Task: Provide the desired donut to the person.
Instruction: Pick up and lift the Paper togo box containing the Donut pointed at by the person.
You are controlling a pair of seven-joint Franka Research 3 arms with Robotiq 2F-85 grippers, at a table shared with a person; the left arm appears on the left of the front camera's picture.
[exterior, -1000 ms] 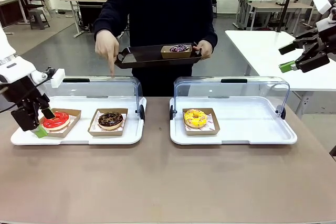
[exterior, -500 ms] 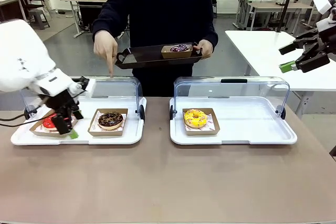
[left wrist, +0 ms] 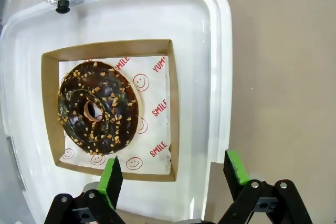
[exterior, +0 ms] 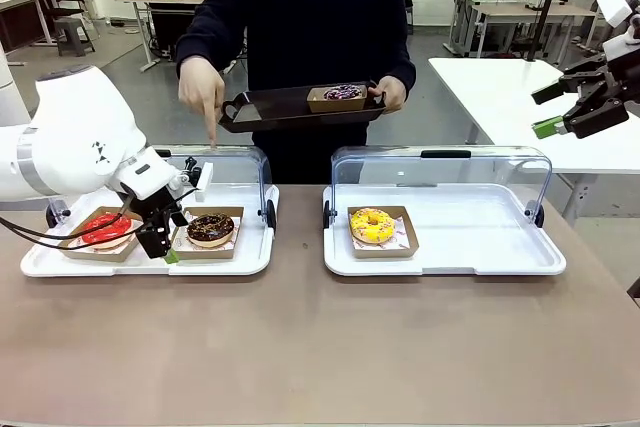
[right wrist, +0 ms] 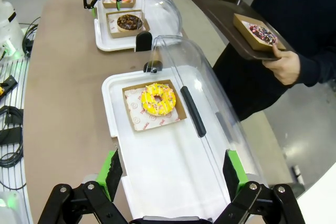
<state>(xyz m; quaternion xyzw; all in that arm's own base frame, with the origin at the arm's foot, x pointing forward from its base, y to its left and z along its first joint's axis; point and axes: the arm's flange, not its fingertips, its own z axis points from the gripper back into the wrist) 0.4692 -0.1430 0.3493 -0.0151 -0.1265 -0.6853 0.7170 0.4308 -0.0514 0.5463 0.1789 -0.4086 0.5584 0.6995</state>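
In the last sec. the left gripper left the red donut and moved along the white tray to the chocolate donut. Now it stands at the left edge of that donut's cardboard box, jaws wide apart, nothing held. In the wrist view one green pad is over the near rim of the box and the other is just past the tray's rim, so it is not yet centred on the box.

The person's hand points down w/ one finger above the clear lid, approx. in line w/ the chocolate donut. I judge this is the desired one and the arm is correcting toward it. Grasp and handover are not yet done.

The person's other hand holds a dark tray, which already carries a purple-topped donut in a box; probably the delivery place.

The right gripper hangs high at the right, also spread wide and empty, well apart from the yellow donut in the other white tray.

The table is brown, matte, bare in front of both trays. The room is a lab-type hall: grey floor, more tables behind, and a white table at right.
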